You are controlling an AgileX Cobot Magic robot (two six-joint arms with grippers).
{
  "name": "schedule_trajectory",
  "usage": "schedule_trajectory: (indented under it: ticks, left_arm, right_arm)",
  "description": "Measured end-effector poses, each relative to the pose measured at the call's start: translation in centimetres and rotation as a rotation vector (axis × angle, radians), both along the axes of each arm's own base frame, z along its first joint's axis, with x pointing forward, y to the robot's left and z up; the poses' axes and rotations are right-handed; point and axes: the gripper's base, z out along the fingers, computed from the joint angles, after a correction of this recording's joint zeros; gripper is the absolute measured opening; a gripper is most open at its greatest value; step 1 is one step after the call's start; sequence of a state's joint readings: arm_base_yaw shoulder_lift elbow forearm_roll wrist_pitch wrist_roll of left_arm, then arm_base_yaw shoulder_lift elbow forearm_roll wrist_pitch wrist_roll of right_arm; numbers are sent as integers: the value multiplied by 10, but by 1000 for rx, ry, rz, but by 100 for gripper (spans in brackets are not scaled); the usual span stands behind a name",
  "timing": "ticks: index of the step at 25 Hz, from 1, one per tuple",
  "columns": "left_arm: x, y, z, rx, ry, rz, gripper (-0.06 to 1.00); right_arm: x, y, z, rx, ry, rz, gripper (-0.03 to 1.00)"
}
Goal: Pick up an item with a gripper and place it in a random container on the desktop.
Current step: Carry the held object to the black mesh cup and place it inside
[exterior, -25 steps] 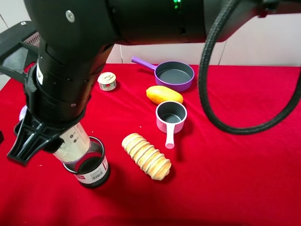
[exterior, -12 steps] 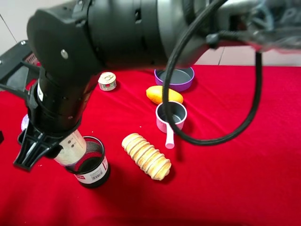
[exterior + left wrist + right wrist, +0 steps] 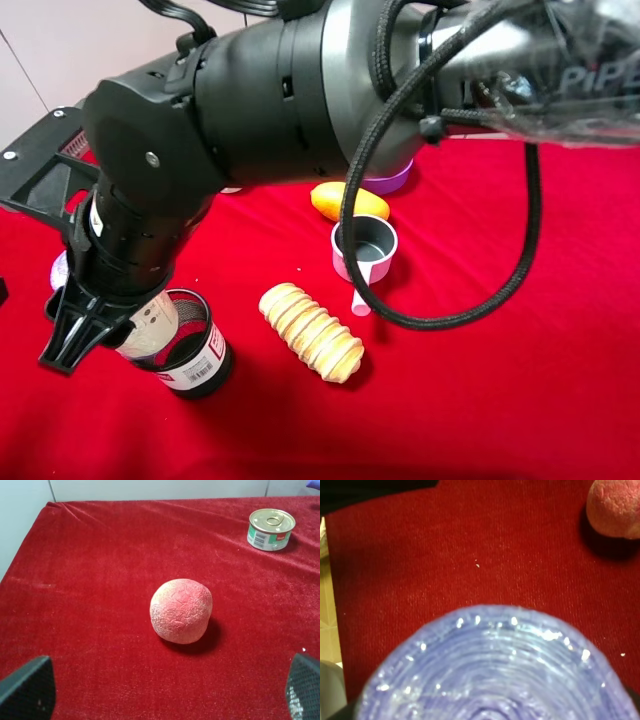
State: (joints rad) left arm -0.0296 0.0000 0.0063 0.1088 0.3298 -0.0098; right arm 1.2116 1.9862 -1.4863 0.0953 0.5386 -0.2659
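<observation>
My right gripper [image 3: 100,325], the black claw on the large dark arm, reaches across to the left and is shut on the white canister [image 3: 150,322]. The canister is tilted, with its lower end at the mouth of the black wire-mesh cup [image 3: 195,362] on the red desktop [image 3: 480,380]. The canister's crinkled purple top [image 3: 495,670] fills the lower half of the right wrist view. My left gripper [image 3: 165,690] is open and empty; its two black fingertips [image 3: 27,687] show at the frame's lower corners, above the red cloth.
A pink crinkled ball [image 3: 181,611] lies in front of the left gripper, with a small tin can [image 3: 271,529] beyond it. A ridged bread roll [image 3: 312,332], a pink-handled saucepan [image 3: 365,245], a yellow fruit [image 3: 345,200] and a purple pan [image 3: 392,182] lie right of the cup.
The right arm has come down and swung over the table. The canister has come down closer to the cup.
</observation>
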Motion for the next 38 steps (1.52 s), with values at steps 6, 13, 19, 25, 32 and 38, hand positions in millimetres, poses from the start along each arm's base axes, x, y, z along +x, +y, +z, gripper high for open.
schedule_trajectory:
  ticks: [6,13,19,25,32,38]
  left_arm:
    - [0,0,0,0,0,0,91]
    - [0,0,0,0,0,0,91]
    - [0,0,0,0,0,0,91]
    - [0,0,0,0,0,0,91]
    - [0,0,0,0,0,0,91]
    - [0,0,0,0,0,0,91]
  right_arm:
    - [3,-3,-1,-21,7,-6,46]
    - [9,-12,-10,-115,15,-3,46]
    - [12,-16,-12,-149,14,-3,46]
    - [12,-16,-13,-153,14,-2,46]
    - [12,-16,-13,-153,14,-2,46]
    - [13,-17,-13,-152,14,-5,46]
